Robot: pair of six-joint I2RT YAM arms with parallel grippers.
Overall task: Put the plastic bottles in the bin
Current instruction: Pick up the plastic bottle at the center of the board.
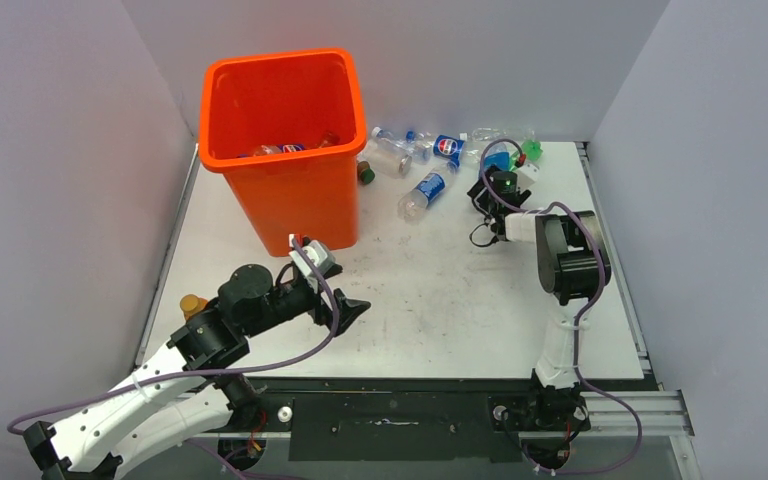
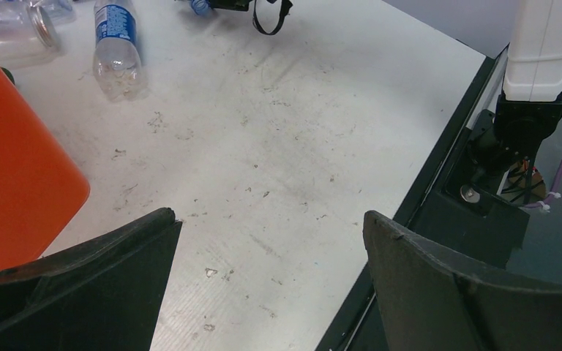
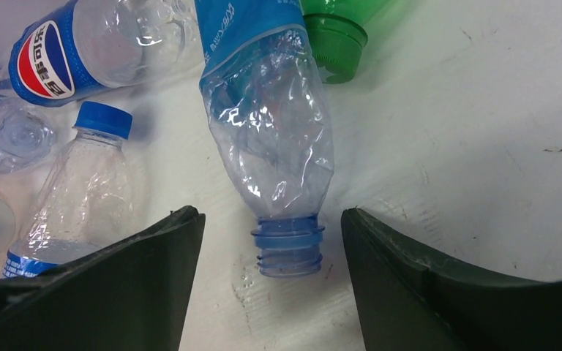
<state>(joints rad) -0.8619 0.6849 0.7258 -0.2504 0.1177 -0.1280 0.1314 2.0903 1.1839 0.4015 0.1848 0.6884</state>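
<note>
The orange bin [image 1: 290, 190] stands at the back left, with several bottles inside it. More bottles lie in a cluster to its right, among them a Pepsi bottle [image 1: 430, 190]. My right gripper [image 1: 495, 180] is open at that cluster. In the right wrist view the uncapped neck of a blue-tinted bottle [image 3: 274, 131] lies between my open fingers [image 3: 272, 223]. A Pepsi bottle [image 3: 80, 51], a clear blue-capped bottle [image 3: 80, 190] and a green bottle [image 3: 344, 29] lie around it. My left gripper [image 1: 345, 305] is open and empty in front of the bin, over bare table [image 2: 271, 216].
An orange bottle [image 1: 193, 304] stands near the table's left edge beside my left arm. A dark-capped bottle [image 1: 365, 172] lies against the bin's right side. White walls close in the table on three sides. The right arm's base [image 2: 534, 95] stands at the near edge.
</note>
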